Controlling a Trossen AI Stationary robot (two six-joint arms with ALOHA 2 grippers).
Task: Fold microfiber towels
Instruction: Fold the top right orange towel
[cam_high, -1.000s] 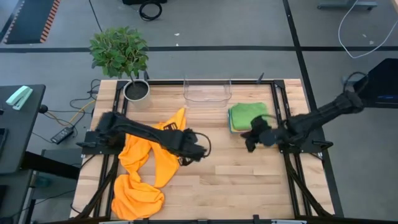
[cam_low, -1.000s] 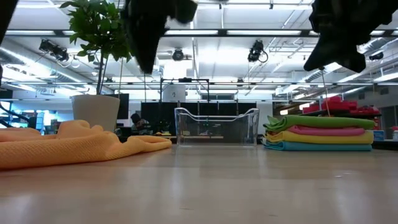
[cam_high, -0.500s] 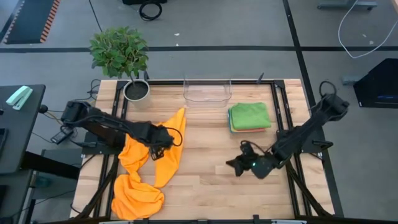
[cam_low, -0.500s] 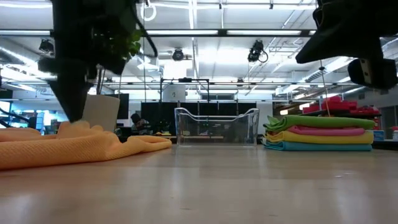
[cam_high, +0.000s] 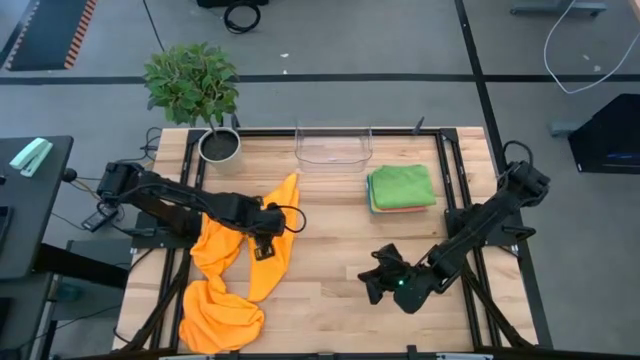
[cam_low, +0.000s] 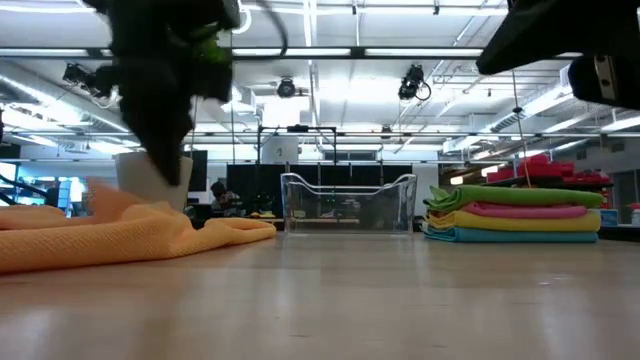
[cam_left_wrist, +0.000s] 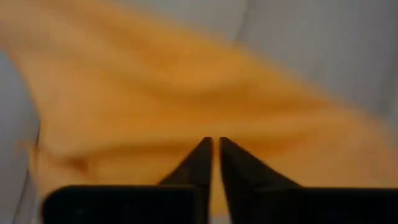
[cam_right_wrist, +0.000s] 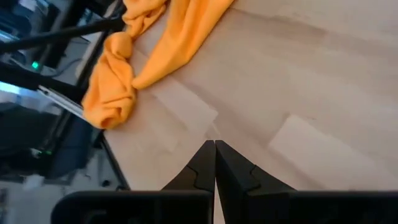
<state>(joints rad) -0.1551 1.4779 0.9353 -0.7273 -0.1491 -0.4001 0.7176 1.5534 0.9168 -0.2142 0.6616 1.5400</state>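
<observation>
**Left hand closes above the orange cloth; right hand drops low and empty**

At the surface's left edge lies a long, crumpled orange microfiber towel (cam_high: 235, 262), running from a bunched heap near the front-left corner up to a pointed tip that reaches toward the middle of the back edge. The left hand (cam_high: 266, 243) hovers above the middle of this cloth. Half a second ago its fingers stood apart above the fabric; now the left wrist view shows them drawn almost together with orange cloth filling the frame right behind them, so the hand appears to be closing above the towel. I judge this to be a move to spread the cloth flat before folding.

Behind, near the back-left corner, stands a potted green plant in a white pot (cam_high: 214, 132), and at the middle of the back edge a clear plastic bin (cam_high: 333, 148).

Toward the back-right sits a neat stack of folded towels (cam_low: 515, 213): green on top, then pink, yellow and blue beneath. These look finished.

The right hand (cam_high: 377, 281) has swung from beside that stack down toward the front edge, right of centre. Its fingers are pressed together and hold nothing, hovering over bare wood well apart from the orange cloth, probably waiting to take a corner.
</observation>
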